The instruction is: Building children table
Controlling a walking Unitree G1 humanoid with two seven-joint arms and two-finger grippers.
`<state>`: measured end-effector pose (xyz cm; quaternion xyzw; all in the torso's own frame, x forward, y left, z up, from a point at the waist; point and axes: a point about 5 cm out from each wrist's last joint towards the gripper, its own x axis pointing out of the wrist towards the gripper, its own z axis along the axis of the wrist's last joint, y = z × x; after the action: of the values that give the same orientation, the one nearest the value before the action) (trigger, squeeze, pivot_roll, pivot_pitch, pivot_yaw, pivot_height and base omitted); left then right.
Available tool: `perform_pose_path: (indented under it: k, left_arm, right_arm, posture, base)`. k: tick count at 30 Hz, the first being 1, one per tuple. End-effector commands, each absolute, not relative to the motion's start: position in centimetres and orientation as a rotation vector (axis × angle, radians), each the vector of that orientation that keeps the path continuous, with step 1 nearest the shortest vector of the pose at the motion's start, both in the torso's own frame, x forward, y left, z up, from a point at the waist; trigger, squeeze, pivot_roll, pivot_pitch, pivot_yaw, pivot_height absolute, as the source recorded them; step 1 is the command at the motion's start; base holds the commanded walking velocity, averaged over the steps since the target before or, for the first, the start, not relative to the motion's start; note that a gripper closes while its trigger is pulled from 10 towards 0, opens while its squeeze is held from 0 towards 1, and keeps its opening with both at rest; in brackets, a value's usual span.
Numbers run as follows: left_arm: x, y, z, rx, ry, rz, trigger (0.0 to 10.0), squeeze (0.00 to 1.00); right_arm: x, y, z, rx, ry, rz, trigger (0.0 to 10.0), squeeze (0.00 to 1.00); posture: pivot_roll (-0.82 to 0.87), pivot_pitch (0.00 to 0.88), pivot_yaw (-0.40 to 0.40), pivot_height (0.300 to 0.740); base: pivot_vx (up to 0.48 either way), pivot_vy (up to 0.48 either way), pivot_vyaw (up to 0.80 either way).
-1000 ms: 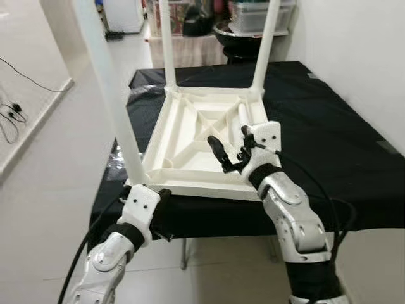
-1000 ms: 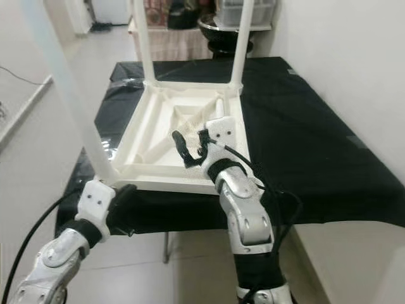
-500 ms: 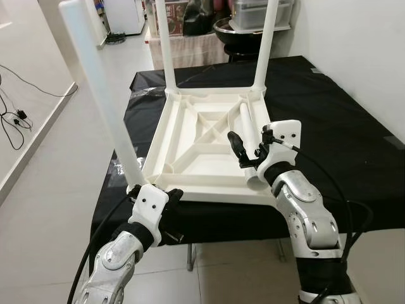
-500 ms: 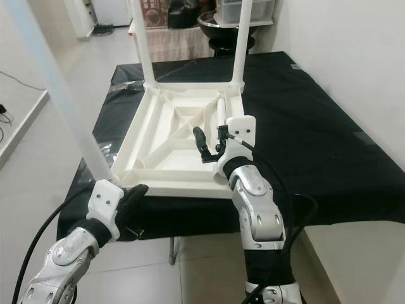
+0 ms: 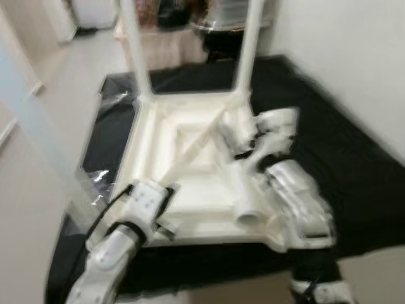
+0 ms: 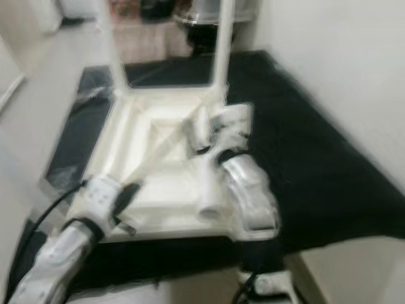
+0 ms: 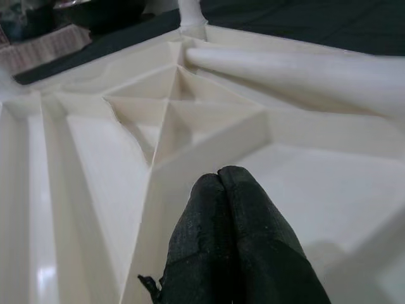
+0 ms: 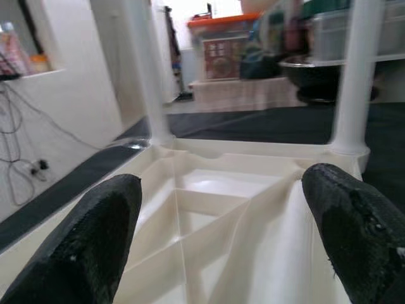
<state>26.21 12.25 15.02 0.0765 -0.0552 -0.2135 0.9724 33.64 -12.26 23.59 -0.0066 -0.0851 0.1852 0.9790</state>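
The white children's table [image 5: 190, 152] lies upside down on a black-covered worktop [image 5: 335, 145]. Two legs stand upright at its far corners [image 5: 248, 44] and one at the near left corner [image 5: 38, 126]. A loose white leg [image 5: 243, 196] lies inside the frame along the right side. My right gripper [image 5: 239, 140] hovers open over that leg's far end, its fingers [image 8: 95, 240] spread wide. My left gripper [image 7: 220, 180] is shut and empty, low over the ribbed underside near the front left edge [image 5: 166, 209]. The head views are blurred.
A white wall [image 5: 354, 63] runs close along the right. Shelves with bins and a dark bowl [image 5: 221, 25] stand behind the worktop. Crumpled clear plastic [image 5: 101, 180] lies at the worktop's left edge. Open floor [image 5: 38, 82] is to the left.
The camera has swung in closer and blurred. My right gripper has reached farther over the loose leg. My left gripper is still near the table's front left edge.
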Motion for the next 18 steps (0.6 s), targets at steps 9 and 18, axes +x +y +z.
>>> perform_pose_path:
  k: [9,18]
  left_arm:
    - [25.3,11.5,13.9,0.159,-0.053,-0.456,10.0,0.0]
    - [24.2,10.7,13.4,0.211,-0.025,-0.491,10.0,0.0]
  right_arm:
    - [35.3,-15.7,25.4,-0.295,0.162,0.502,10.0,0.0]
    - [33.7,-15.8,26.1,-0.27,0.601,0.639,10.0,0.0]
  posture:
    - [-0.04,0.127,0.021,0.74]
    - [-0.06,0.122,-0.021,0.74]
  base:
    - [0.0,0.0,0.0]
    - [0.0,0.0,0.0]
